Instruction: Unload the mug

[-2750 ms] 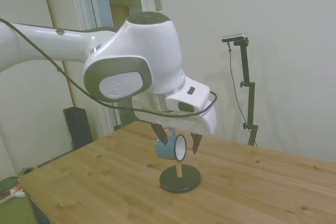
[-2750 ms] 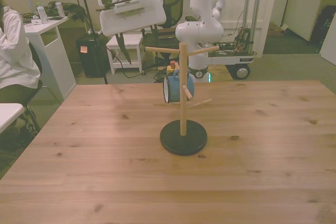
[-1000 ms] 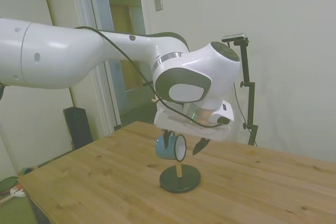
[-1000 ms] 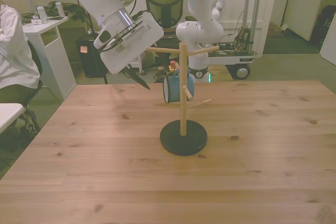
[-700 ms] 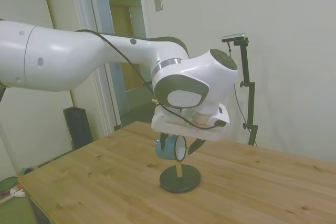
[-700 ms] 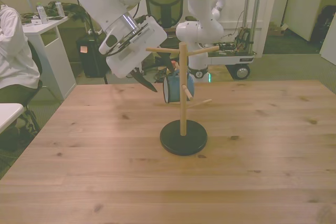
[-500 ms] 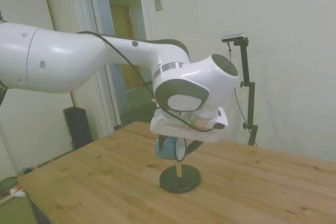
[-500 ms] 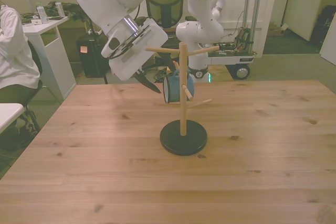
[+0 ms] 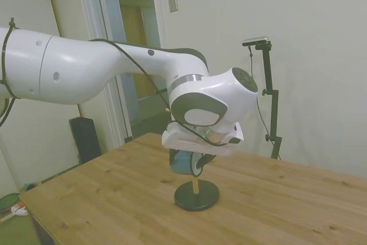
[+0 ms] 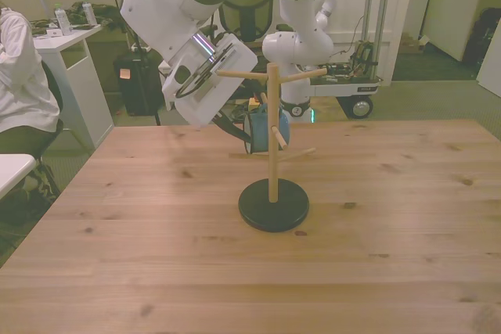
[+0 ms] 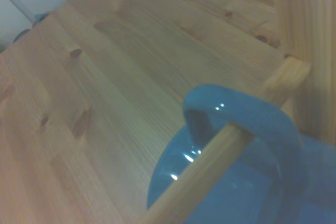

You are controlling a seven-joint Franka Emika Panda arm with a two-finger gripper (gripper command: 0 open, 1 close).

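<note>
Here, at your wooden table [image 10: 391, 217], the white arm [image 9: 103, 76] tilts its gripper [image 10: 241, 132] in beside the mug [image 10: 257, 131], which hangs on the peg stand [image 10: 272, 146] above the black base [image 10: 273, 204]. In the front view, you see the mug on a lower peg to the front view's left of the post, its open mouth facing that same side, with one dark finger [image 10: 228, 130] just beside its rim on the front view's left. The side view hides most of that: the wrist body covers the top of the mug [image 9: 184, 163], and only dark finger shapes either side of it show, so you can read the fingers as spread apart with the mug between them, but you cannot tell whether either touches it. The wrist view gives you what neither wide camera does: the blue loop handle [image 11: 247, 114] threaded over the peg [image 11: 220, 150], which runs through it to the post [image 11: 307, 51], with bare table planks behind. At the front view's left edge, a person in a white sleeve [image 10: 19, 76] sits by a white desk [image 10: 66, 52].
</note>
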